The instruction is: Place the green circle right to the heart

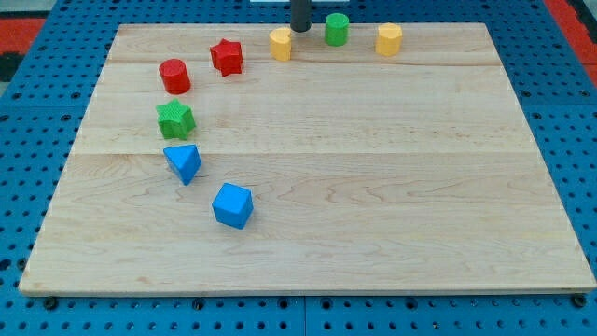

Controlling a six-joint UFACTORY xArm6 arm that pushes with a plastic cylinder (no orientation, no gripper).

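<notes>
The green circle (337, 29) is a short cylinder near the top edge of the wooden board (373, 187), a little right of centre. The yellow heart (281, 44) lies to its left, near the top edge. My tip (301, 29) stands between them, just right of the heart's upper side and left of the green circle, close to both. I cannot tell whether it touches either block.
A yellow hexagon (389, 39) lies right of the green circle. A red star (227, 57) and red cylinder (174, 76) lie left of the heart. A green star (174, 119), blue triangle (184, 162) and blue cube (232, 205) run down the left.
</notes>
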